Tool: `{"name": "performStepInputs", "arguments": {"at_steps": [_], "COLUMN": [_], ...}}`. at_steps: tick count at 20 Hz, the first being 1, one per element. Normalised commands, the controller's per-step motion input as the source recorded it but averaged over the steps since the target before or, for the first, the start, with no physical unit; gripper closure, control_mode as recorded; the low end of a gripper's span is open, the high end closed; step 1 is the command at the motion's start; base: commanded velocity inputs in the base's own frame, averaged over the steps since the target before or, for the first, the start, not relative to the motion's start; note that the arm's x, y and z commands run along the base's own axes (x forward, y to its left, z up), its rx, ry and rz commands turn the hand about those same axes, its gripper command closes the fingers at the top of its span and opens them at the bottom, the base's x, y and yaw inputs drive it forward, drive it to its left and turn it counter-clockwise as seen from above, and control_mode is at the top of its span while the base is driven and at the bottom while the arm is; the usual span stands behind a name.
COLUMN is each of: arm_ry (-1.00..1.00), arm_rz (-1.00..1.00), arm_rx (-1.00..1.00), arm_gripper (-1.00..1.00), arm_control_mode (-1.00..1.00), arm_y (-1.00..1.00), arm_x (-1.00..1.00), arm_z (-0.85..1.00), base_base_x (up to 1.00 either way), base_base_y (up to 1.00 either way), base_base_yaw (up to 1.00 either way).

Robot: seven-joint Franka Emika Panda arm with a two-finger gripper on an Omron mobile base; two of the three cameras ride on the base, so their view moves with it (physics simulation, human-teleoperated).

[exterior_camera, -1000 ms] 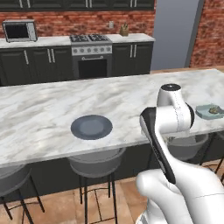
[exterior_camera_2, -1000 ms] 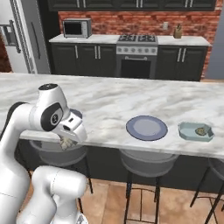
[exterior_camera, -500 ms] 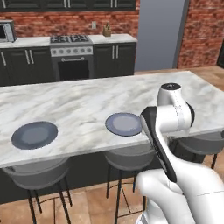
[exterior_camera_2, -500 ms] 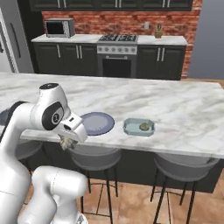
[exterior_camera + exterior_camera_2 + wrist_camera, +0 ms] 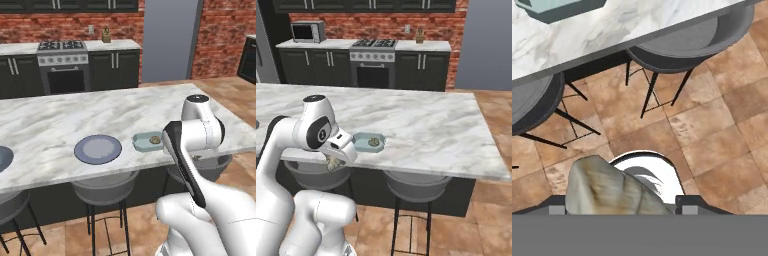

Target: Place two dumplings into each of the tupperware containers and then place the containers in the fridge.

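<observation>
Marble counter (image 5: pixel 50 125) carried one pale teal tupperware container (image 5: pixel 148 141) with one dumpling (image 5: pixel 155 140) inside, just beyond the tool (image 5: pixel 333 162); a second dumpling (image 5: pixel 609 190) sat clasped in the tool, below the counter edge, its lower part cut off in the hand view; the fingertips themselves showed on either side of it; one round plate (image 5: pixel 98 149) lay beside the container, another (image 5: pixel 2 159) cut off at the frame's edge; two stools (image 5: pixel 692 42) showed underneath.

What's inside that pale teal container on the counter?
The container holds one dumpling near one end. The near rim hides a bit of the floor.
</observation>
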Motion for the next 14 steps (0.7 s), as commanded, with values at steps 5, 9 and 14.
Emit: {"name": "performStepInputs", "arguments": {"at_steps": [5,9,14], "arm_ry": [0.0,0.0,0.0], "arm_rz": [0.0,0.0,0.0], "arm_rx": [0.0,0.0,0.0], "arm_gripper": [1.0,1.0,1.0], "arm_control_mode": [1.0,1.0,1.0], "arm_y": [0.0,0.0,0.0], "arm_x": [0.0,0.0,0.0], "arm_z": [0.0,0.0,0.0], "base_base_x": [0.17,0.39,0.4], "base_base_y": [0.23,0.61,-0.28], "base_base_yaw": [0.0,0.0,0.02]}}
